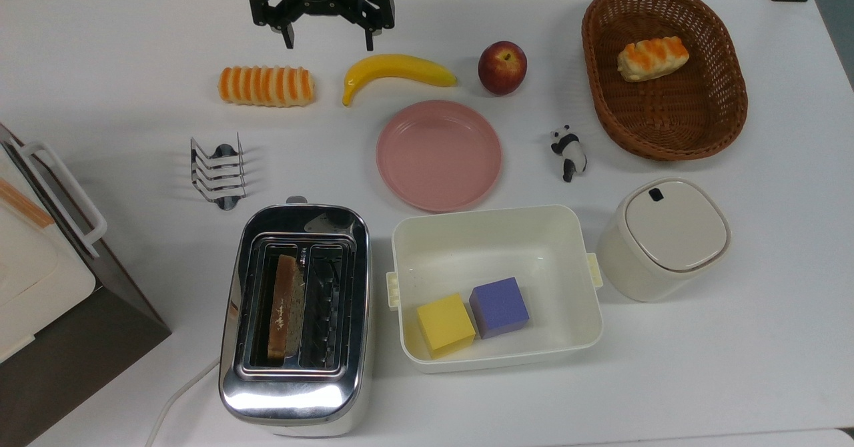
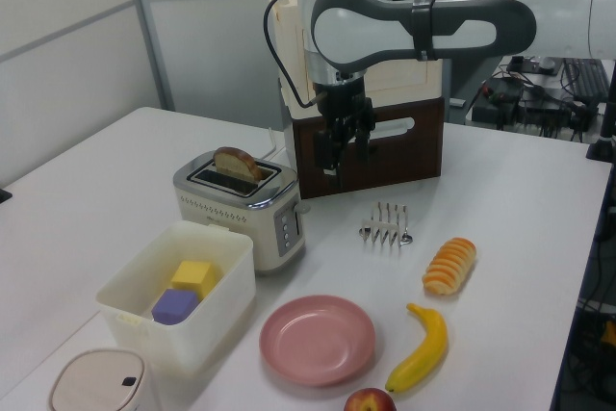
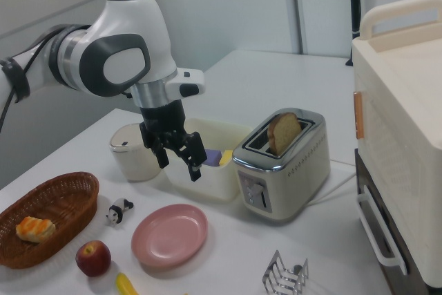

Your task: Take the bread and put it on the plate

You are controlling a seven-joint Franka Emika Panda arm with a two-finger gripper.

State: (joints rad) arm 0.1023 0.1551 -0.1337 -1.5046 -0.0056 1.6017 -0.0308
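No readable text.
No legible lettering, brand, number or sign is found on any surface in the top view, left view or right view.

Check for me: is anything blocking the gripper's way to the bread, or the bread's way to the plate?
Nothing visible. The bread stands upright in the toaster slot, its top exposed. The open gripper hangs over the table above the striped roll and banana. The plate is empty beside the toaster.
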